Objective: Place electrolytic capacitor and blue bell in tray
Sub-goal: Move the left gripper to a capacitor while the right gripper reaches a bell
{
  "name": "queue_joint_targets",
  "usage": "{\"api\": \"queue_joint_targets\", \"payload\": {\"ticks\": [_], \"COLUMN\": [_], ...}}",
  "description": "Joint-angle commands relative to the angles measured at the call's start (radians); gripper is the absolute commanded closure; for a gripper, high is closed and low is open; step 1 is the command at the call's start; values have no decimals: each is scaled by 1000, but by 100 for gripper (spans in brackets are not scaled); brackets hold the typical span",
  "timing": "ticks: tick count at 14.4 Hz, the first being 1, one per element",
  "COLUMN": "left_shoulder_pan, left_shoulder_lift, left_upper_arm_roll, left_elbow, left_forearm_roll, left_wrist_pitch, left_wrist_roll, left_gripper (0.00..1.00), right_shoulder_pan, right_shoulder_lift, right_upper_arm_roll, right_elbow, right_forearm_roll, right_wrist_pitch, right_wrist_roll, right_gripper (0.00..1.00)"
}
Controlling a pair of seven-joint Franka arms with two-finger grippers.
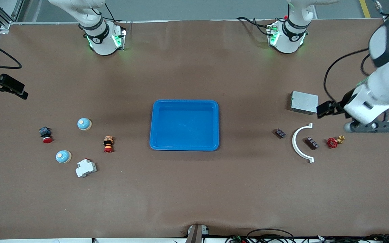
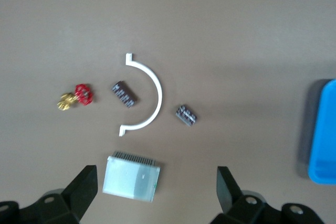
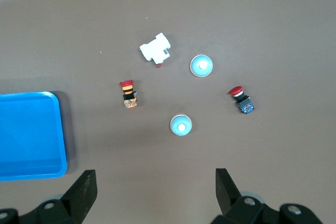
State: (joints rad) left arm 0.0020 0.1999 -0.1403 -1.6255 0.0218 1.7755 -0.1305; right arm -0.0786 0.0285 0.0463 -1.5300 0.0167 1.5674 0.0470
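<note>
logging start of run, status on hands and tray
Left hand open over the grey box; right hand open, up near the bells. Tray holds nothing. Path unblocked.

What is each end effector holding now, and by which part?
Nothing is held. The left end effector hangs open above the grey box; the right end effector hangs open above bare table near the bells.

No readable text, pale printing on the two dark capacitors (image 2: 125,94) too small to make out
</note>
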Motion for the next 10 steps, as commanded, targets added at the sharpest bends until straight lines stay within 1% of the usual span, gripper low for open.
{"api": "queue_joint_targets", "payload": {"ticks": [1,2,5,7,10], "left_shoulder_pan": [7,3,-11,-17,-14], "left_shoulder_lift": [48,59,65,93,118], "left_upper_arm_roll": [-5,-7,-8,-8,-8], "left_elbow": [-77,-121,-318,-393,-499], "left_forearm_roll": [1,1,1,1,0], "left_wrist_pitch": [134,195,460,568,680], "left_wrist_roll": [-32,-50,-151,-198,-265], "left_gripper": [0,0,0,0,0], "right_shoulder_pan": [25,40,54,69,76], "right_shoulder_lift": [36,50,83,116,131], "right_upper_arm_roll": [0,0,0,0,0], "right_elbow": [8,8,10,10,5], "right_forearm_roll": [-12,-14,-15,-15,-17], "right_wrist_pitch": [-7,-6,5,0,-6], "right_wrist_roll": [-6,-4,-7,-7,-6], "right_gripper": [0,0,0,0,0]}}
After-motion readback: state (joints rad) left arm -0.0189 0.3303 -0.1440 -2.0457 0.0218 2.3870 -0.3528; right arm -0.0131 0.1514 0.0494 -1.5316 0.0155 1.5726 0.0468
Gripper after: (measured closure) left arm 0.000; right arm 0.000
